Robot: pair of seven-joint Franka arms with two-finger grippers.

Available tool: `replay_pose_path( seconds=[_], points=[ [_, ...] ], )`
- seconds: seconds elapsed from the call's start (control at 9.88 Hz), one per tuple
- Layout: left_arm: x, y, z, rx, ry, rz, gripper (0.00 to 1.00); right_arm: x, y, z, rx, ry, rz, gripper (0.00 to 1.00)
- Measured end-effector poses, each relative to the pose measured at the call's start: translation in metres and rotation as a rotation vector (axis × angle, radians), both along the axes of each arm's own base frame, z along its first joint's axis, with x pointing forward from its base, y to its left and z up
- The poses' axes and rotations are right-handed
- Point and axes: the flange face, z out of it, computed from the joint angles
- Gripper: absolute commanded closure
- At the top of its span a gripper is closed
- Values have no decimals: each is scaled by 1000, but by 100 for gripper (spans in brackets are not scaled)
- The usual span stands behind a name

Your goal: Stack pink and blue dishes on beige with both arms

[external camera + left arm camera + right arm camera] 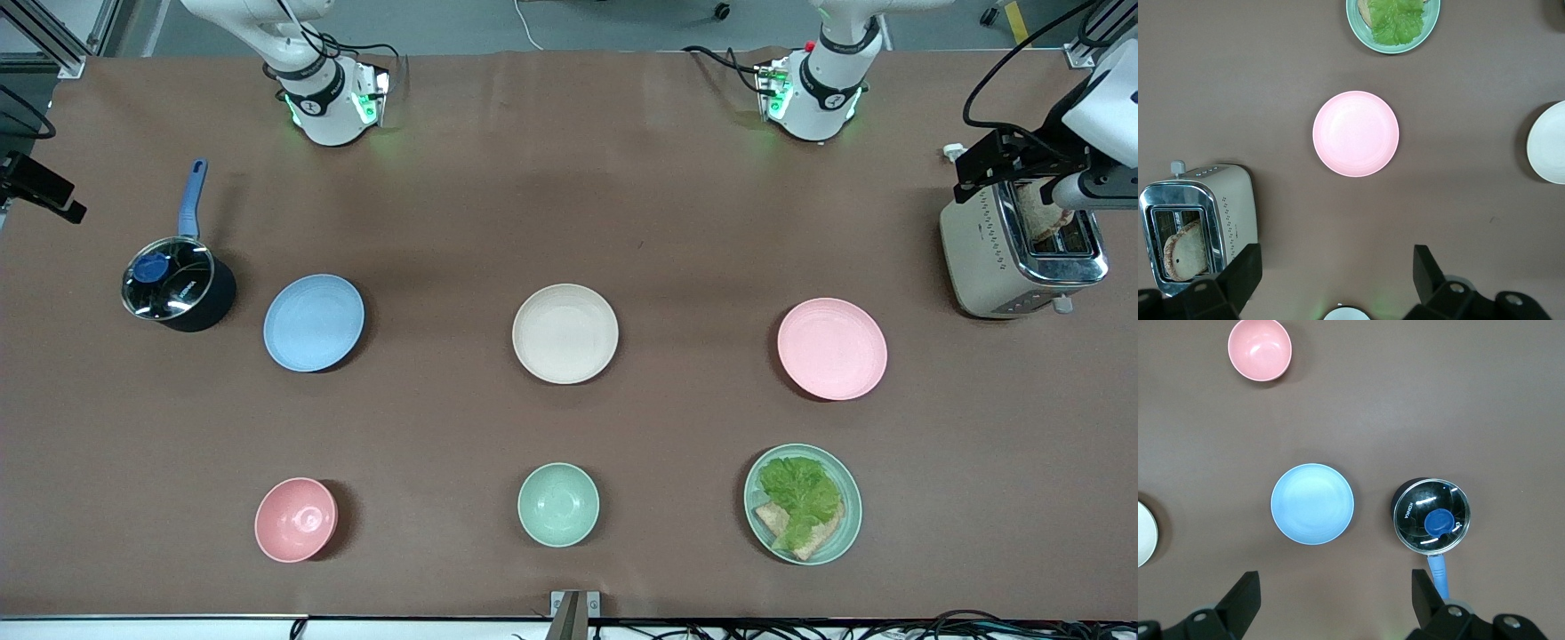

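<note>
The pale blue plate lies toward the right arm's end of the table, and the right wrist view shows the blue plate too. The cream-beige plate lies mid-table. The pale pink plate lies toward the left arm's end and sits centred as the pink plate in the left wrist view. My left gripper hangs open and empty, high over bare table between its base and the pink plate. My right gripper hangs open likewise, by the blue plate. Both hands show in the front view.
A lidded dark pot with a blue handle stands beside the blue plate. A toaster holding bread stands beside the pink plate. Nearer the front camera sit a pink bowl, a mint bowl and a mint plate with lettuce.
</note>
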Motion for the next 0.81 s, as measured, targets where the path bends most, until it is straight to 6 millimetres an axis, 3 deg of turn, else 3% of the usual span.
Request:
replay_pose_path(
  seconds=[0.3,0.51,0.71,0.81],
  points=[
    [3,9,-1,-1,1,15,0,0,0,0,0,1,0,0],
    [19,37,-9,-20,-13,20,0,0,0,-3,1,10,0,0],
    [50,66,-44,-84,-78,-7,0,2,0,-12,2,28,2,0],
    [63,86,-80,-94,-76,-40,0,6,0,-24,3,39,4,0]
  ],
)
